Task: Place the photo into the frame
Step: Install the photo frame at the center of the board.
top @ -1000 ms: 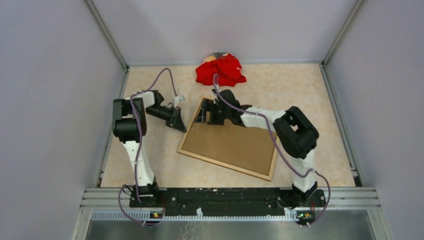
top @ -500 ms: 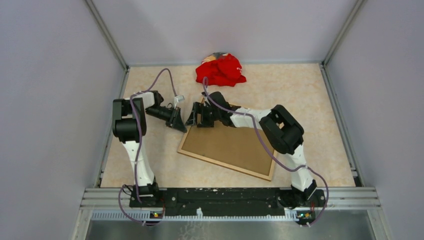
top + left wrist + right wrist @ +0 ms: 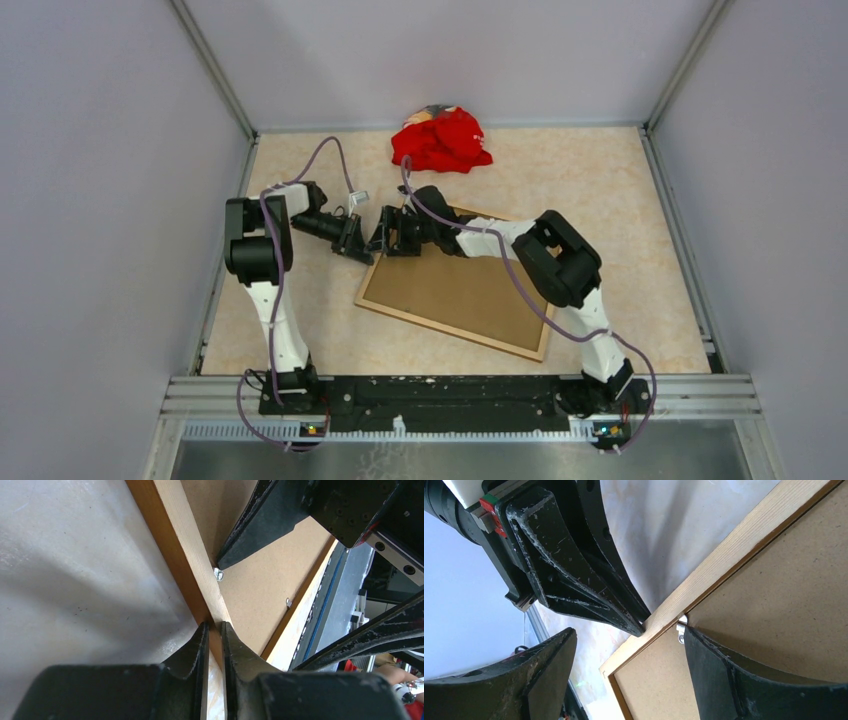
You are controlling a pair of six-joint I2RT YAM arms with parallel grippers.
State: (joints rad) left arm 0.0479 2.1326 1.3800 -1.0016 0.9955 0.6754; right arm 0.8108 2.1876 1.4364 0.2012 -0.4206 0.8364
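there is one frame (image 3: 192,555) of light wood, with one brown board (image 3: 460,285) inside it. along the board's edge, two small metal clips (image 3: 218,574) can be counted in the left wrist view; the right wrist view shows only one. there is one red cloth (image 3: 442,140) and one table (image 3: 600,180). the arms are two, a left arm (image 3: 285,330) and a right arm (image 3: 560,265), with one gripper each: the left gripper (image 3: 365,252) and the right gripper (image 3: 393,243), two fingers on each.

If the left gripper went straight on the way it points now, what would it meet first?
The frame: the left gripper has its tips right at the wooden strip. Beyond it, probably the right gripper.
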